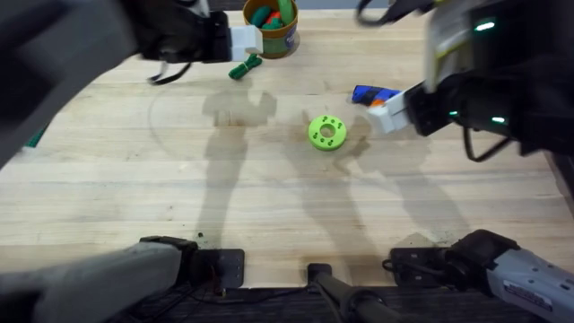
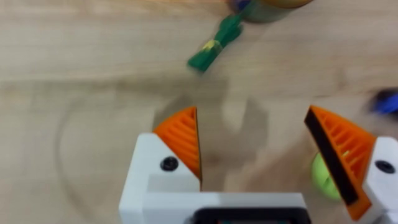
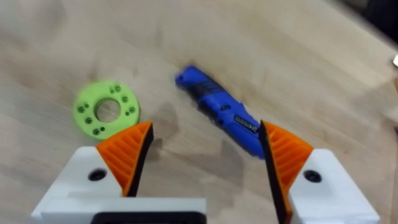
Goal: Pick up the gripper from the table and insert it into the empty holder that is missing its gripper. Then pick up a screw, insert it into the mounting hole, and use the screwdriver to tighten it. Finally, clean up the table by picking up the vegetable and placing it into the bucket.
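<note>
Looking down from overhead, we see the bucket (image 1: pixel 271 27) at about twelve o'clock on the wooden table (image 1: pixel 134 170), a yellow-ochre tin with a dark green band, holding green and orange toy pieces. The vegetable (image 1: pixel 244 66), dark green and bent, lies on the table touching or just beside the bucket's near side, toward seven o'clock from it. The left gripper (image 1: pixel 254 39) hangs just to the nine o'clock side of the bucket, close to the vegetable but not over it; in the left wrist view its jaws stand wide apart with nothing between the orange ribbed pads (image 2: pixel 183 138) (bare wood shows in the gap), and the vegetable (image 2: pixel 216 43) lies well ahead of them. Near the middle of the table sits a lime-green disc with holes (image 1: pixel 327 132). At about two o'clock from the disc lies a blue screwdriver (image 1: pixel 372 93), and the right gripper (image 1: pixel 387 111) hovers just beside it. In the right wrist view we see that gripper (image 3: pixel 205 155) also spread wide and empty, the blue screwdriver (image 3: pixel 221 111) lying slantwise on the table ahead of the gap, its near end close to one pad, and the disc (image 3: pixel 107 109) off beyond the other pad.
</note>
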Robot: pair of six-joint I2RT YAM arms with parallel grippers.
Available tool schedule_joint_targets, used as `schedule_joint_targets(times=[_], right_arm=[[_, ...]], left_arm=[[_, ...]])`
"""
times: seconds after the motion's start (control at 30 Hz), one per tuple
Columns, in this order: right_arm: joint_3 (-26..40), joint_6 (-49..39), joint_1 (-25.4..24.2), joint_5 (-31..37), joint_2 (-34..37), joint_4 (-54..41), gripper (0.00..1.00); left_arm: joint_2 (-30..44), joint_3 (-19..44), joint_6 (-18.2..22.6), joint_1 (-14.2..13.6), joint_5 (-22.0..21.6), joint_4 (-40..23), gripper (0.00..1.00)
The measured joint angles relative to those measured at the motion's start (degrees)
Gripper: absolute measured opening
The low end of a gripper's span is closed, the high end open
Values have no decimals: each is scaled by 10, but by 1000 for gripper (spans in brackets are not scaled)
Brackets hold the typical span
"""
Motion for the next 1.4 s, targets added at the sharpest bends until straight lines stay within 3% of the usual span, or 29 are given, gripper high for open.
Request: schedule_joint_targets(times=[0.1,0.27,0.43,0.53,0.77,0.87,1.1,1.4], right_arm=[[6,0,1,-1,-14,-29,980],[-3,0,5,-2,12,-52,980],[-3,0,13,-12,12,-50,980],[-3,0,15,-16,12,-50,980],[-3,0,15,-19,21,-49,980],[-3,0,15,-19,26,-49,980],[-3,0,15,-19,26,-40,980],[-3,0,15,-19,26,-14,980]], left_arm=[[-36,10,1,-3,2,-9,973],[1,-1,0,5,2,-46,973],[12,-7,3,4,5,-45,973],[11,-7,39,4,8,-22,973],[11,-7,181,-4,32,12,973],[12,-7,217,-5,33,30,973],[57,-7,247,7,32,93,973],[142,-7,252,10,32,163,973]])
